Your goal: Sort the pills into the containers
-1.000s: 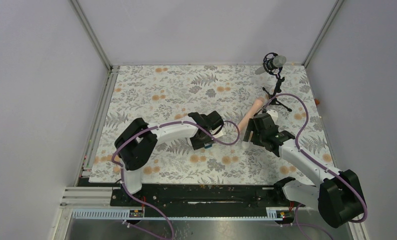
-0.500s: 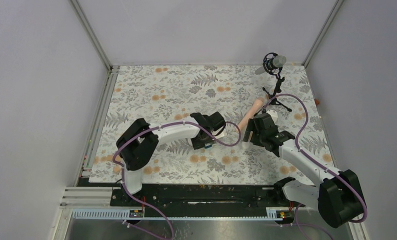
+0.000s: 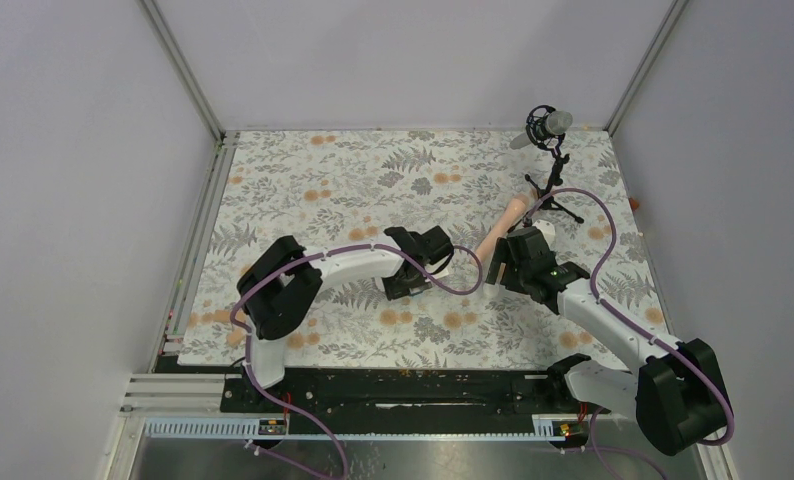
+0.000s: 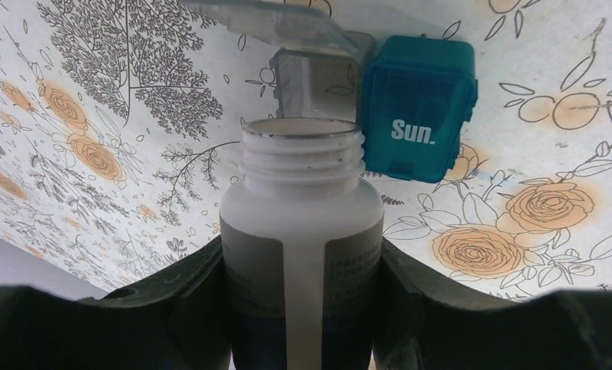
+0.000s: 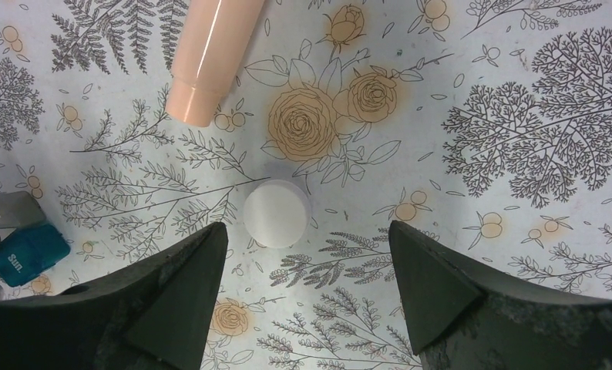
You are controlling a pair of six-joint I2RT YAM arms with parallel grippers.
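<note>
1. The left gripper (image 4: 303, 270) is pinching the white bottle (image 4: 303, 231) around its labelled body. The bottle is uncapped, its mouth pointing at the light box, just beside the teal box (image 4: 417, 108) marked "Sun."
2. The right gripper (image 5: 307, 231) is hanging spread above the white cap (image 5: 276, 213), which is lying on the table (image 5: 519, 116).
3. Risk, my judgement: tipping further could send pills past the box, since the bottle mouth looks about as wide as the opening under the clear lid (image 4: 287, 19).
4. Risk: the bottle neck could nudge the light box and slide it away.
5. Contents: both interiors are hidden, and no pills are showing anywhere.
</note>
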